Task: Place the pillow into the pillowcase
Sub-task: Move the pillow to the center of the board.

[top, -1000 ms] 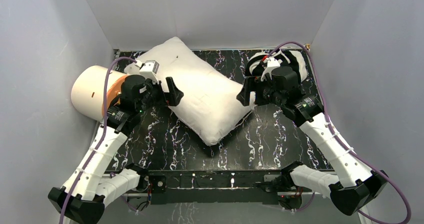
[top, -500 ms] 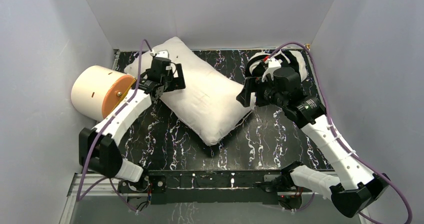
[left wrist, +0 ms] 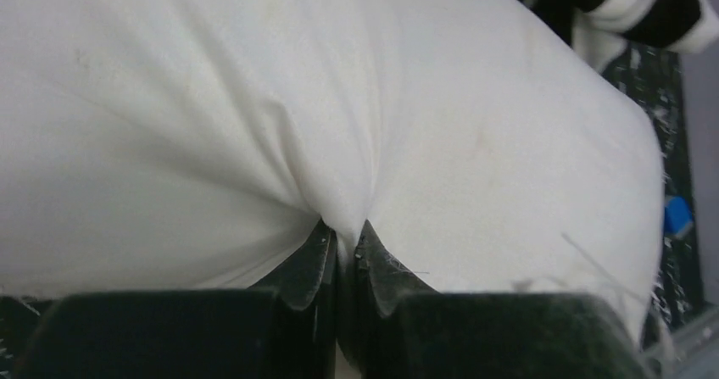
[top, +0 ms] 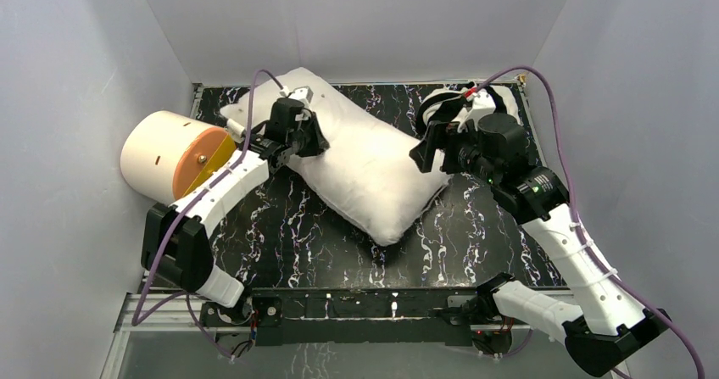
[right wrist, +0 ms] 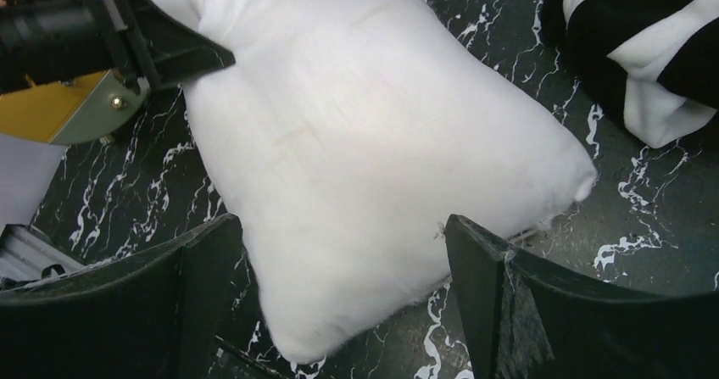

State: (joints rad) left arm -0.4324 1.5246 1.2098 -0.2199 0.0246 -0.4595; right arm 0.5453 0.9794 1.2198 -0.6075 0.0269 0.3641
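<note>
Black white-veined tabletop [top: 475,235] between grey walls: the pillow is pinched and lies outside its case.
The left gripper [left wrist: 346,235] has its jaws clamped on a fold of the white pillow [top: 373,171] at its far-left end. The right gripper [right wrist: 341,226] hovers with jaws spread wide over the pillow's right end, grasping nothing. The pillow lies diagonally across the table. The striped pillowcase [right wrist: 644,48] is bunched at the far right, and a cream cylinder [top: 161,154] with an orange face lies at the left.

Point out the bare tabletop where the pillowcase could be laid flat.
Bare table lies between the pillow and the near edge. A narrow strip runs behind the pillow. Crowded: far right corner, pillowcase and right gripper; left side, cylinder and left arm.
</note>
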